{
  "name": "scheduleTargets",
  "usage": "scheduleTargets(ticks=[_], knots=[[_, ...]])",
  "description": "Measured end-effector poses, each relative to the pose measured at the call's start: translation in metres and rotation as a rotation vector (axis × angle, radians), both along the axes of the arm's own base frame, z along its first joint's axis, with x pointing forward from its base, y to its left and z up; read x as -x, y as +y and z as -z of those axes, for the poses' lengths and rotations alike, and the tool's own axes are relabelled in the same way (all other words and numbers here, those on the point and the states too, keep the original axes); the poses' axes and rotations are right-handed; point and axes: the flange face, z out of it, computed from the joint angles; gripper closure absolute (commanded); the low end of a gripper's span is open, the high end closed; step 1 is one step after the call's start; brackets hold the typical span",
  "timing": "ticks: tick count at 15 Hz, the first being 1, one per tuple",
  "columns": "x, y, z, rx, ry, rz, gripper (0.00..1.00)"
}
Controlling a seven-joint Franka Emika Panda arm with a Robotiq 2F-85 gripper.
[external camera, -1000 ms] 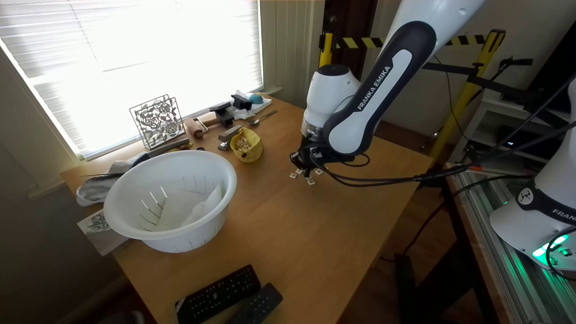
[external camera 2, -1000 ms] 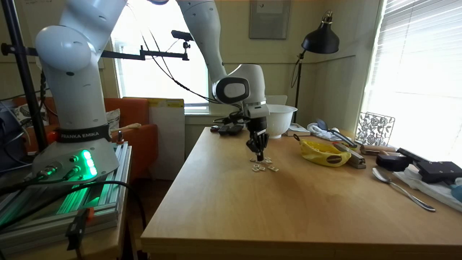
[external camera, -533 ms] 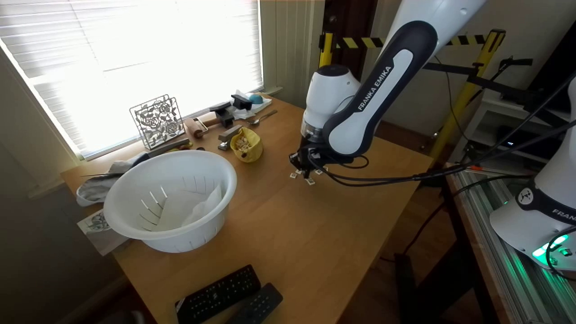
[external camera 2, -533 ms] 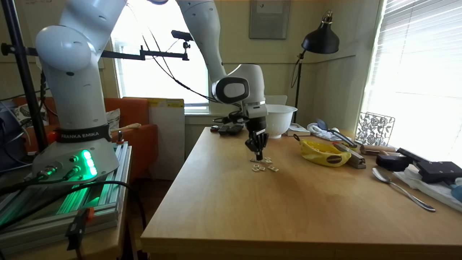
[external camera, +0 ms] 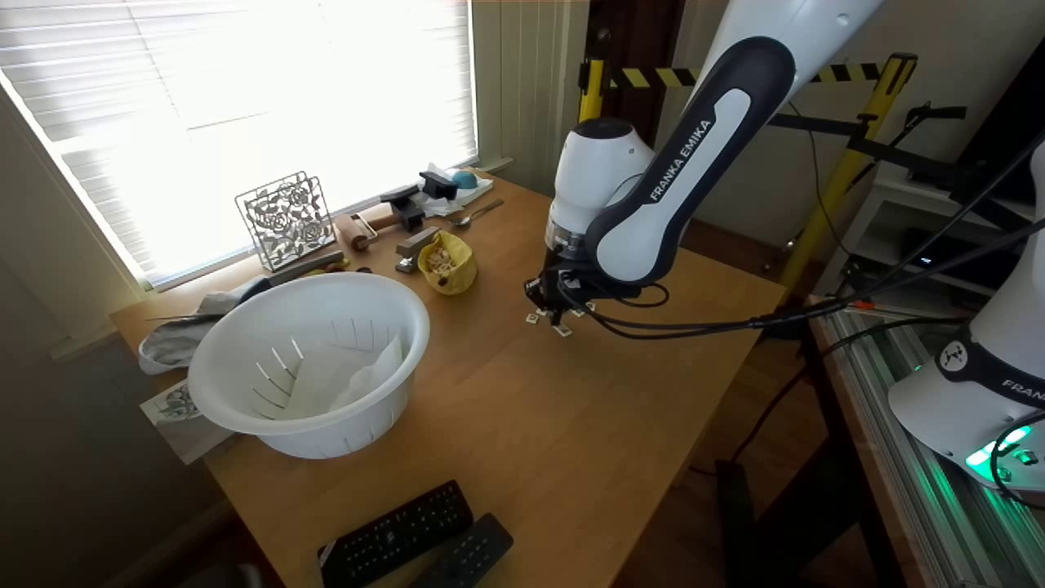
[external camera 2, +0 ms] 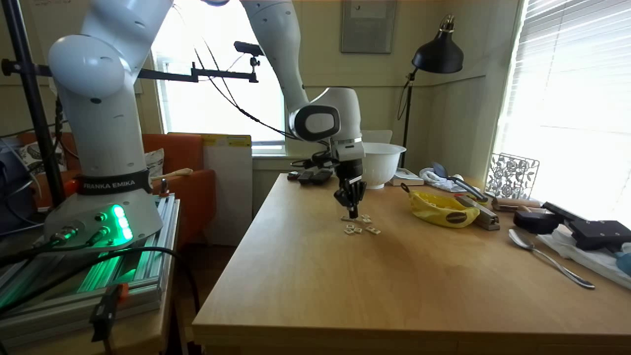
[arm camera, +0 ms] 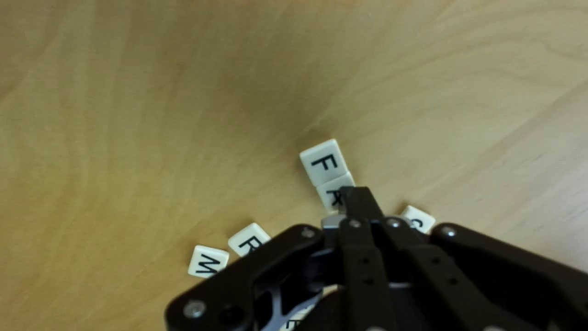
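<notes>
Several small white letter tiles lie on the wooden table. In the wrist view the tile marked F (arm camera: 324, 162) lies against a second tile (arm camera: 331, 192), whose letter is partly covered by my fingertip. My black gripper (arm camera: 359, 197) is shut, its fingertips together at the edge of that second tile; nothing shows between them. Tiles marked R (arm camera: 248, 238) and M (arm camera: 208, 262) lie to the left, and a tile marked C (arm camera: 417, 219) to the right. Another tile is mostly hidden under the gripper. The gripper points down at the tiles in both exterior views (external camera: 556, 317) (external camera 2: 353, 216).
A yellow banana-shaped pouch (external camera 2: 438, 209) holding small pale pieces (external camera: 441, 261) stands near the tiles. A white colander (external camera: 310, 425), black remotes (external camera: 400, 531), a spoon (external camera 2: 547, 261), a stapler-like grey bar (external camera 2: 480, 212) and a metal rose-patterned holder (external camera: 287, 219) are on the table (external camera 2: 394, 286).
My gripper has shifted very slightly, away from the viewer in the exterior view that faces along the table. A tile by its tip appears to have slid a little with it.
</notes>
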Motion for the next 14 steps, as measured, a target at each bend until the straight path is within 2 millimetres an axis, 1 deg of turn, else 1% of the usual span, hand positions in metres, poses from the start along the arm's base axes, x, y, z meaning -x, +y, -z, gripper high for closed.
scheduleTargets(ticks=[14], knots=[[0.0013,0.0001,-0.0006,0.002,-0.009,0.0,1.0]])
